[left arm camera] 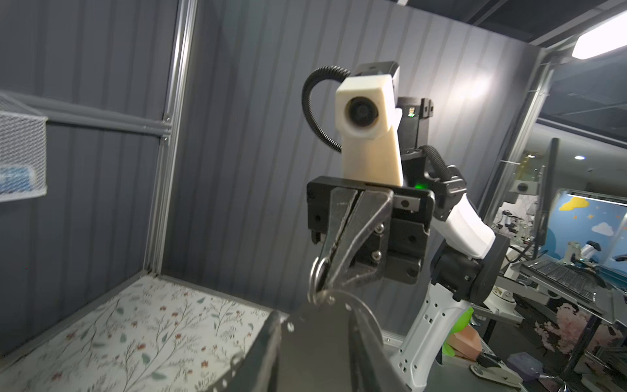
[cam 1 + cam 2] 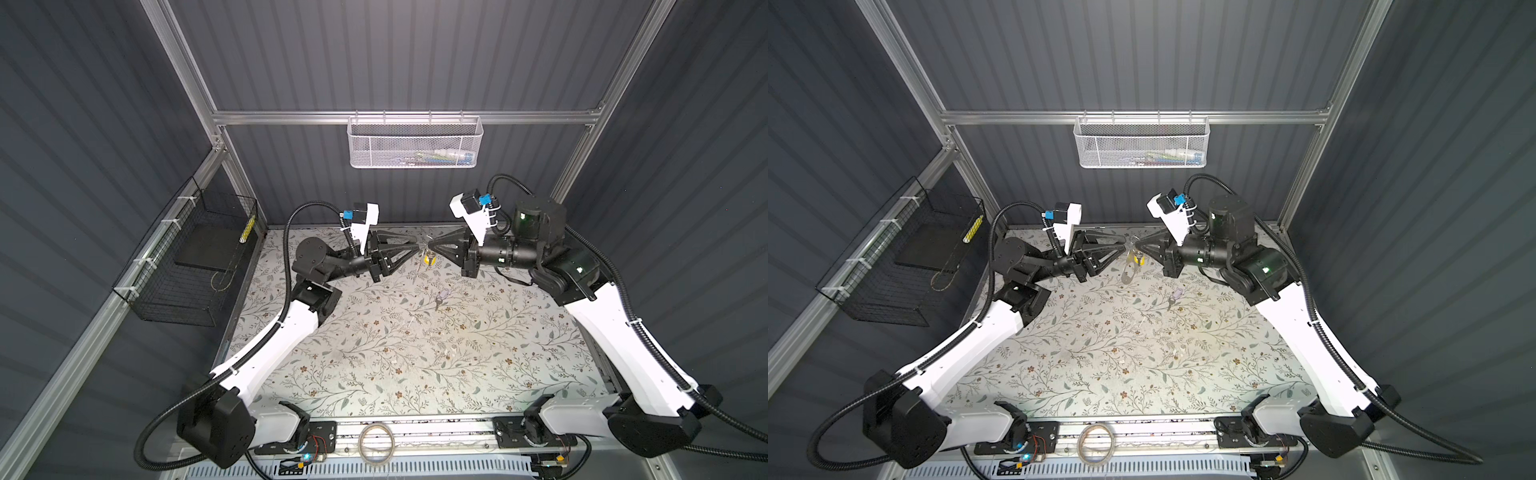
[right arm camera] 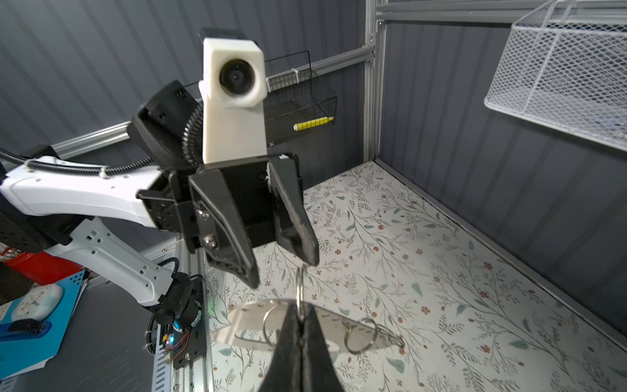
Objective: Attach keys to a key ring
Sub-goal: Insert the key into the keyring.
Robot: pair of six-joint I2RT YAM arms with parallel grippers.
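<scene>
At the far left a black wire basket (image 2: 183, 266) hangs on the frame beside the flowered surface (image 2: 374, 353). The left tool (image 2: 417, 245) reaches toward the middle of the back part, raised above the surface. In the right wrist view its two fingers (image 3: 237, 234) stand apart with a moderate gap, and nothing is between them. The tip of one finger is just beside the top of a small wire loop (image 3: 299, 288); if it touches the loop, I cannot tell. This loop belongs to the key ring (image 3: 247, 322), and its flat grey metal body hangs under the loop in the air, between the two tools. In a top view the key ring (image 2: 1128, 272) shows as a thin oval below the tips. Just to the right of it the yellow key (image 2: 429, 259) hangs under the tips too; how it is fastened I cannot tell. The right tool (image 2: 433, 245) comes from the other side, tip against tip with the left one, and its fingers are pressed together on the small wire loop, so it carries the key ring. A little more to the right and nearer to the front, the lilac key (image 2: 441, 296) lies flat on the surface, well apart from both tools.
</scene>
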